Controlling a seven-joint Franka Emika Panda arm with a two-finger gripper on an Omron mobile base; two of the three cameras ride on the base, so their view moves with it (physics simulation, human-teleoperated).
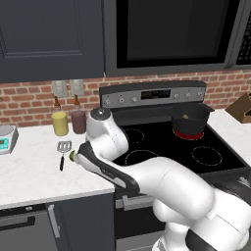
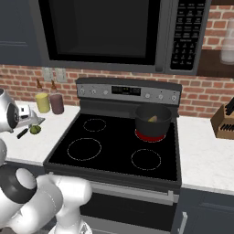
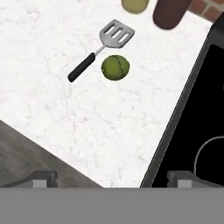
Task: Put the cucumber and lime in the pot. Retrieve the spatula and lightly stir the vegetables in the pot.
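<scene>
The lime (image 3: 115, 68) lies on the white counter, just beside the spatula (image 3: 99, 49), whose slotted silver head points toward the wall. My gripper (image 3: 112, 178) hangs open above the counter, short of the lime and close to the stove's left edge, with nothing between its fingers. From the base views the lime (image 1: 72, 156) (image 2: 35, 130) and spatula (image 1: 62, 152) (image 2: 23, 132) are partly hidden by my arm. The pot (image 1: 188, 122) (image 2: 152, 122) stands on the back right burner with the cucumber (image 1: 185, 116) (image 2: 152, 119) inside it.
A yellow jar (image 1: 60, 122) and a dark red jar (image 1: 78, 121) stand at the brick wall behind the spatula. A small scale (image 1: 6, 138) is at the far left, a knife block (image 2: 224, 122) right of the stove. The counter's front edge (image 3: 39, 131) runs close by.
</scene>
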